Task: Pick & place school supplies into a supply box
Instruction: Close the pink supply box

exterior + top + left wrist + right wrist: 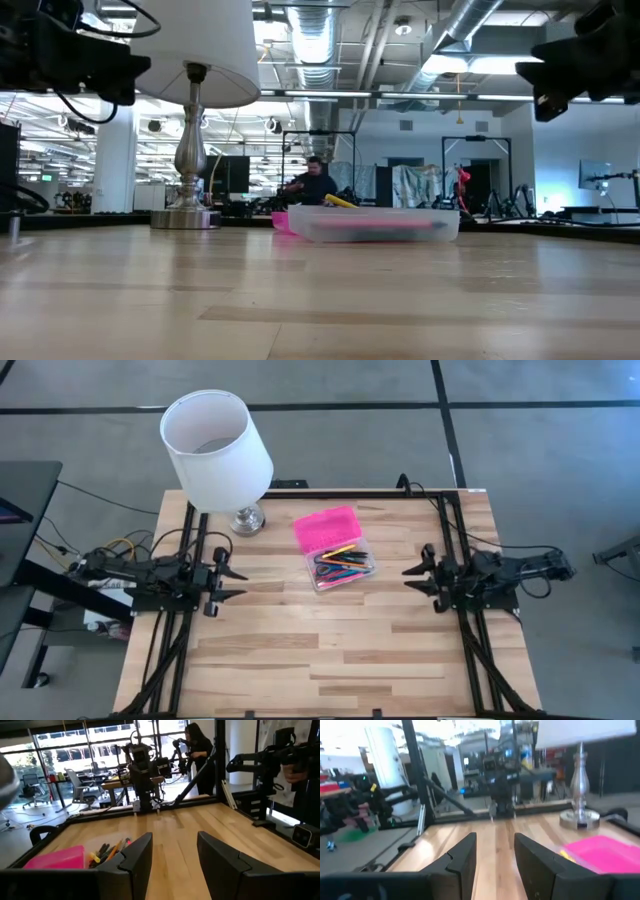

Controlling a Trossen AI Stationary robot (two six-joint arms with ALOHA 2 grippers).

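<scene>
Supply box (pixel 337 548) is lying just above centre of the high view on the wooden tabletop (pixel 330 660). Its pink lid (pixel 327 526) is folded open toward the upper left, touching the clear base. The school supplies (pixel 343 564) are sitting inside the base: a bundle of thin pens and pencils, yellow, blue, pink and dark ones visible, one yellow tip sticking up over the rim in the low view. No loose supplies are showing on the boards.

Left pincer (pixel 229 583) is hovering at the left edge of the tabletop, mid-height in the frame, fingers standing apart and gripping nothing, pointing toward the box but well apart from it.

Right pincer (pixel 414 577) is hovering at the right edge, mirroring the other, fingers also standing apart with nothing between them; again well apart from the box.

Lamp with white shade (pixel 215 450) is standing at the upper left corner of the tabletop, its metal base (pixel 247 520) near the pink lid but not touching it.

A person (pixel 314 184) is showing in the room behind the tabletop, centre of the low view.
</scene>
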